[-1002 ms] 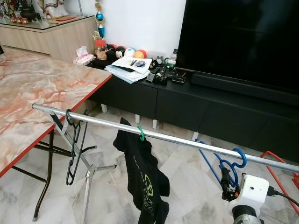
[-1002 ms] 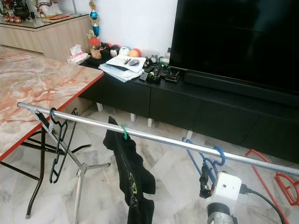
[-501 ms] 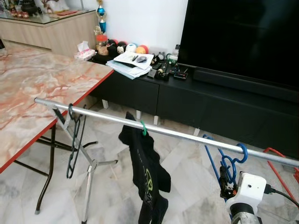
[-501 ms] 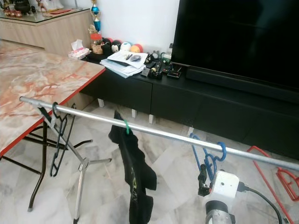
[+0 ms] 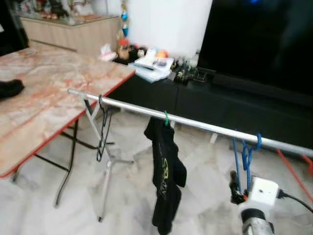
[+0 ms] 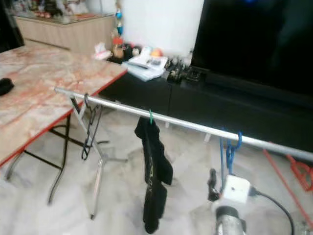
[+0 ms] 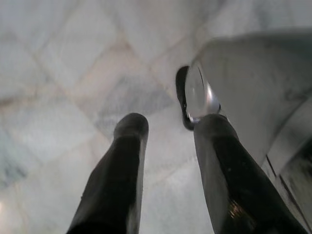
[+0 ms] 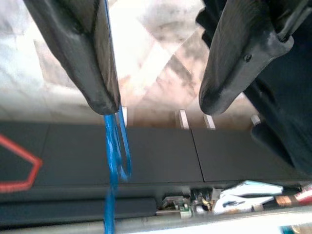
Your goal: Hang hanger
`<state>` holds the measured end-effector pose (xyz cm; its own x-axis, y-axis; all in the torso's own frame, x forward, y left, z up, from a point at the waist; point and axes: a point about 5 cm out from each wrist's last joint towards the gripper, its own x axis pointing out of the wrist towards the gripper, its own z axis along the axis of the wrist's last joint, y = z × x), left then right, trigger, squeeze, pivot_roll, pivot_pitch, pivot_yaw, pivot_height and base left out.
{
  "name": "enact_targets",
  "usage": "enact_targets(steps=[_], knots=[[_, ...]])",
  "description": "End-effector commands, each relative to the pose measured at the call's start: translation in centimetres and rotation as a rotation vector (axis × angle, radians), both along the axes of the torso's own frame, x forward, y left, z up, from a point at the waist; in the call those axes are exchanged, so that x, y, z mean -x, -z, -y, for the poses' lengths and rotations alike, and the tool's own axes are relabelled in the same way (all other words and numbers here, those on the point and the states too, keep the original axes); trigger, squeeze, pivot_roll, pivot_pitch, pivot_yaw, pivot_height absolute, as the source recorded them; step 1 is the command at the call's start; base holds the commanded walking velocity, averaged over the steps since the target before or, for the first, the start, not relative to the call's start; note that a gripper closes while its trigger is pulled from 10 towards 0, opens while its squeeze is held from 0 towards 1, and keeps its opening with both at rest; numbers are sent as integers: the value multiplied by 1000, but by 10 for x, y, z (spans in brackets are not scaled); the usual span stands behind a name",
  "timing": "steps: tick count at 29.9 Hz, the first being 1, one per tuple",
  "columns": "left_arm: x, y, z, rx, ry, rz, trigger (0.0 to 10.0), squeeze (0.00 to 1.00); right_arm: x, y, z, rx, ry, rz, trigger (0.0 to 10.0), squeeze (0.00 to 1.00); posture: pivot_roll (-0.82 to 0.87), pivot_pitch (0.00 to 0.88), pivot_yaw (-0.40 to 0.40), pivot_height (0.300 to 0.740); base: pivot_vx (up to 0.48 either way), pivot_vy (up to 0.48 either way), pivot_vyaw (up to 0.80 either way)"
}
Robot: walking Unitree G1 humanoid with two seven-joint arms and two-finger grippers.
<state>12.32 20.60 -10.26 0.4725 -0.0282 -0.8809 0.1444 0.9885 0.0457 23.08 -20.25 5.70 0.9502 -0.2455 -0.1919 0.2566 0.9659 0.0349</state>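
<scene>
A blue hanger [image 5: 246, 157] hangs by its hook on the long silver rail [image 5: 205, 126], near the rail's right end. My right gripper [image 5: 236, 185] is just below and left of it, raised, with its white wrist block behind. In the right wrist view the right gripper [image 8: 158, 100] is open and the blue hanger [image 8: 113, 146] shows past one finger [image 8: 87, 58], not between the two. My left gripper [image 7: 170, 127] is open and hangs over the marble floor.
A black garment [image 5: 166, 171] on a green hook and a black hanger [image 5: 101, 131] also hang on the rail. A marble-top table [image 5: 44, 93] stands at the left. A black TV cabinet [image 5: 234, 105] runs behind. A red hanger [image 5: 307, 165] lies at the right.
The whole view has shifted and pulled back, so the camera moved. The blue hanger stays on the rail and now hangs edge-on. A dark object on the table has come into view.
</scene>
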Motion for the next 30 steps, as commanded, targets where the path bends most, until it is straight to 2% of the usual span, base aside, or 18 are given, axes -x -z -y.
enact_targets(steps=[1, 10, 18, 22, 24, 28, 29, 30], knots=[[-10, -4, -3, -11, 10, 28, 10000, 0, -2, 1, 1, -9, 11, 1, 10000, 0, 59, 0, -34, 740, -281, 0, 0], [-10, -4, -2, -10, 7, 29, 10000, 0, -9, 11, 4, -26, 18, -18, 10000, 0, 64, 0, -37, 740, -284, 0, 0], [-10, -3, -2, -13, 4, 28, 10000, 0, -20, 35, 9, -31, 10, -109, 10000, 0, 65, 0, -36, 740, -176, 0, 0], [-10, -3, -2, -17, 3, 24, 10000, 0, -20, 61, 7, -45, -26, -233, 10000, 0, 56, 0, -30, 740, 0, 0, 0], [-10, -3, -2, -18, 5, 23, 10000, 0, -14, 77, 2, -26, -79, -323, 10000, 0, 58, 0, -31, 740, 0, 0, 0], [-10, -4, -2, -16, -6, 28, 10000, 0, 8, 107, -5, -21, -128, -499, 10000, 0, 71, 0, -25, 740, 0, 0, 0], [-10, -4, -2, -16, -6, 28, 10000, 0, 8, 107, -5, -21, -128, -499, 10000, 0, 71, 0, -25, 740, 0, 0, 0], [-10, -4, -2, -17, -4, 28, 10000, 0, 23, 120, -6, -4, -136, -596, 10000, 0, 76, 0, -23, 740, 0, 0, 0]])
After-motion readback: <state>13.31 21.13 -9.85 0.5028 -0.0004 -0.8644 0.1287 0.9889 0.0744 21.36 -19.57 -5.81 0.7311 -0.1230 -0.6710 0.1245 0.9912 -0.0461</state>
